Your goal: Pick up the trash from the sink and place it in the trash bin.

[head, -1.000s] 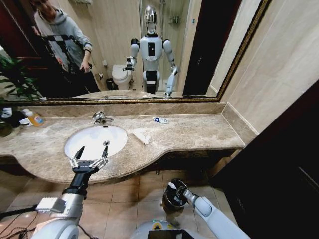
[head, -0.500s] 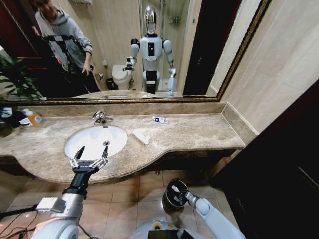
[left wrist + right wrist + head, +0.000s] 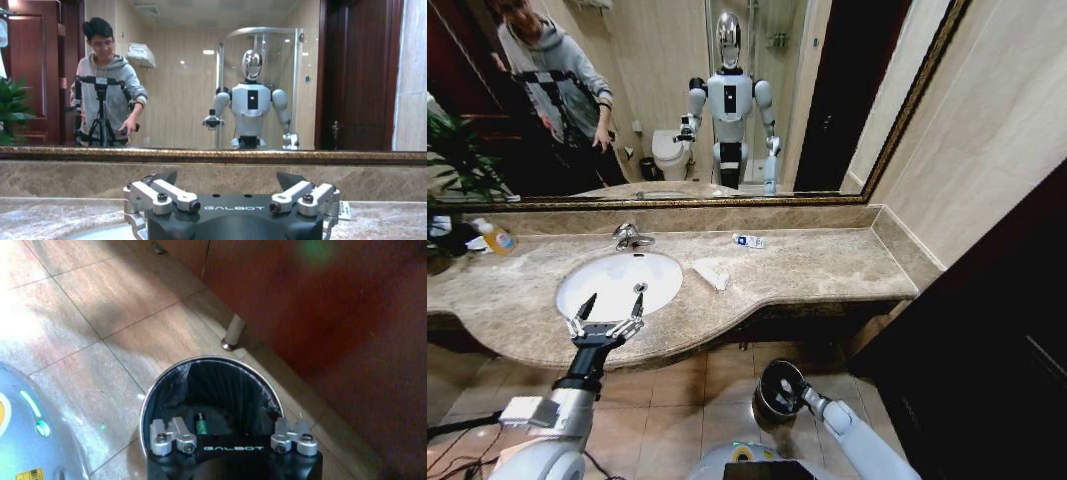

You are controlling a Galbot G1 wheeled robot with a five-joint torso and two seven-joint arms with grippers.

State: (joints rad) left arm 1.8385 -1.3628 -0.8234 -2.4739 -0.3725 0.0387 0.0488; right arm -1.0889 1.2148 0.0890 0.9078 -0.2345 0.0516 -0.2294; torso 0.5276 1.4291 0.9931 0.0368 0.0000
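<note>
The left claw [image 3: 607,312] hovers spread wide above the front edge of the beige-brown marble bench [image 3: 827,265], just at the near rim of the white oval sink [image 3: 602,280] with its chrome faucet [image 3: 630,237]. In the left wrist view the same claw [image 3: 227,197] faces the mirror with its two fingers [image 3: 163,192] well apart and nothing between them.

On the bench beside the sink's right rim lies a crumpled white tissue [image 3: 711,272]; farther toward the back edge, near the mirror, lies a small white-and-blue tube [image 3: 748,241]. An orange-yellow soap bottle [image 3: 495,237] stands near the bench's left end.

The right claw [image 3: 789,385] hangs low over the small round dark trash bin with a shiny metallic rim [image 3: 767,398], which stands on the tiled floor below the bench's front edge. From the right wrist the claw [image 3: 230,440] is spread above the bin's opening [image 3: 200,385], gripping nothing; a small green piece [image 3: 201,427] lies inside the bin's black liner.
</note>
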